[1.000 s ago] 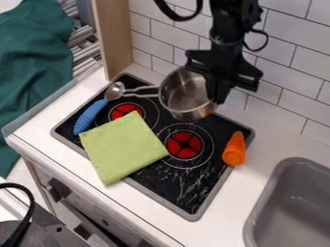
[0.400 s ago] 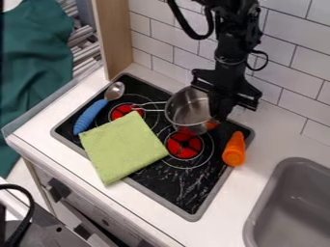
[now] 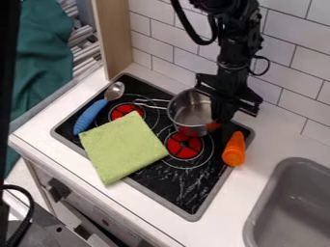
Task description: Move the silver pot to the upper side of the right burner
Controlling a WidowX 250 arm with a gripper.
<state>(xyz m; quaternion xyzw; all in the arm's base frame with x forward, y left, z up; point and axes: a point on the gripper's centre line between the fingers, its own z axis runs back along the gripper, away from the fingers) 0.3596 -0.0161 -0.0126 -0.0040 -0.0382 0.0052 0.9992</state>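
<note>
Because the end effector (image 3: 220, 110) grips the silver pot (image 3: 189, 110) by its right rim, at the far edge of the right burner (image 3: 184, 146), letting go is the likely trouble: I can't tell whether the base is down, and any gap would mean a drop. Fingers snagging the rim could drag it rightward, toward the orange toy (image 3: 234, 149).

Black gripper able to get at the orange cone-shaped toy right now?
Probably: nothing covers the toy, and it lies close by. The gripper is at the rim of the silver metal pot, so would likely need to clear it first.
</note>
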